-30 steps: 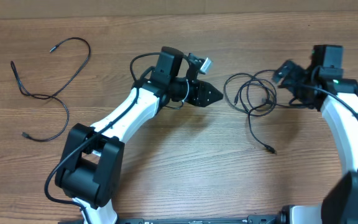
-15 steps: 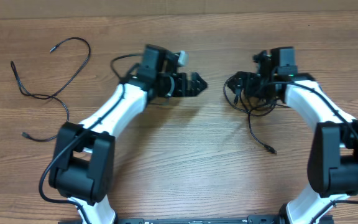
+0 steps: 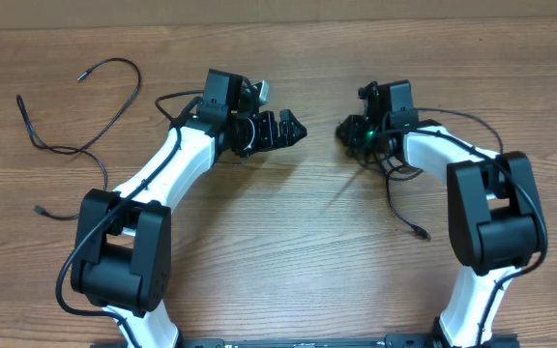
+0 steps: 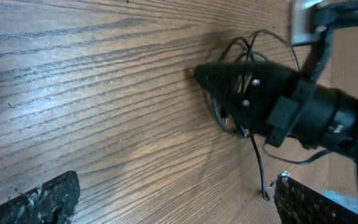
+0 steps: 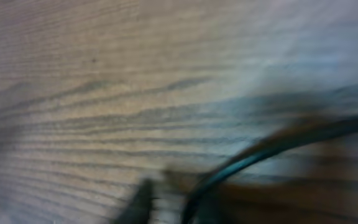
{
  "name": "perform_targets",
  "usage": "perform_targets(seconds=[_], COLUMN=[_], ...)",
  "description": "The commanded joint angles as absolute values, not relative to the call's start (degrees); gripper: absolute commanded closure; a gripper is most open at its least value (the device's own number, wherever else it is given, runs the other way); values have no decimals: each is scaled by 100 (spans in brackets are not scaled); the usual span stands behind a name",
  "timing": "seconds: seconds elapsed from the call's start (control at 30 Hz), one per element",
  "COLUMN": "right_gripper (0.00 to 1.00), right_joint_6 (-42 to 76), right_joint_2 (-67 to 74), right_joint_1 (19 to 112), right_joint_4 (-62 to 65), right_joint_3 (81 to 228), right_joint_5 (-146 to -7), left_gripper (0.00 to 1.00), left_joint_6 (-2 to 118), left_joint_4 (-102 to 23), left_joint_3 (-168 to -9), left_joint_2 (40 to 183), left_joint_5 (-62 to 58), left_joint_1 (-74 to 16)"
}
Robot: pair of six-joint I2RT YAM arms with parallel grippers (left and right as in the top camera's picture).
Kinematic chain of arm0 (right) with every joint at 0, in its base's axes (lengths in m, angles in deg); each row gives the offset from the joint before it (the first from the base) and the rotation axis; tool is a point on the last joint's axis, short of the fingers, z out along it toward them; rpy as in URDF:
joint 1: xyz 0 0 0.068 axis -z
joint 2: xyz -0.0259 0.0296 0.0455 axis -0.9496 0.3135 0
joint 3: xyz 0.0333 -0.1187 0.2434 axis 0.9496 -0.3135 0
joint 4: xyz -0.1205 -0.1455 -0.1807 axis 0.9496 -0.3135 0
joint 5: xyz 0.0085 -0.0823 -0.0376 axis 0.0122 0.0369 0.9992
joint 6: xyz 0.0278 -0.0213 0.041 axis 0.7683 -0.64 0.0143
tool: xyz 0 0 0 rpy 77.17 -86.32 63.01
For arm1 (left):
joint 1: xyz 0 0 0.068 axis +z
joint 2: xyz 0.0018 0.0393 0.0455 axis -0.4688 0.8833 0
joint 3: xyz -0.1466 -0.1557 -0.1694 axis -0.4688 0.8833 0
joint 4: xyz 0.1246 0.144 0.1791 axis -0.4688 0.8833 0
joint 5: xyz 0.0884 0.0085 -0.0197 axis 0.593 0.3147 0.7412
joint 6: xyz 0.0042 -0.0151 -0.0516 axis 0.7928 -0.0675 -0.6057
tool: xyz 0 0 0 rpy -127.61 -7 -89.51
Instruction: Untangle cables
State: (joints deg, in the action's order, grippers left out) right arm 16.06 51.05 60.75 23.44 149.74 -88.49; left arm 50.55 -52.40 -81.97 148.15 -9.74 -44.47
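Count from overhead:
- 2 arms: left arm [image 3: 177, 164], right arm [image 3: 453, 150].
- 2 grippers, one per arm: left gripper [image 3: 293, 128], right gripper [image 3: 346, 133].
- 1 table [image 3: 288, 261].
- Black cords in 2 groups. The loose cord [image 3: 137, 89] is far left with 2 free ends visible; can't tell if that's one cord or two. The tangled bundle [image 3: 393, 172] is at the right gripper, strand count unreadable, with 1 plug-ended tail [image 3: 420, 233] sticking out.
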Motion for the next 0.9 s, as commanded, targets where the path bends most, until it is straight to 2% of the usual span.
perform_targets(seconds=[0.0,0.27,0.37,0.57,0.77,0.87], right_gripper=[96,96,96,96,96,96], right_joint_6=[1772,1807,1816,1823,1633,1449], right_joint_2=[5258,4128,3490,2353,2104,2104], right_joint_1=[5948,6337,6354,6228,6055,5946], right_joint_4=[2425,2191,1953,1843,1651,1341], right_joint_3=[14952,15846,16126,16183,16183,16183], right_joint_5=[-9722,-11977,-12371,-12471,-12465,-11813], left_gripper=[1,1,0,0,0,0], left_joint_6=[5027,5886,6286,6386,5750,5457], left_joint_4=[-5249,-5229,-5293,-5352,-5857,-6180], left_joint_3=[-8215,-8215,-8215,-8215,-8215,-8215], left_joint_2=[14738,14738,14738,14740,14740,14740], left_joint_5=[-978,-1623,-2115,-2316,-1997,-1907], left_joint_1=[-4447,-4213,-4147,-4390,-4877,-5050])
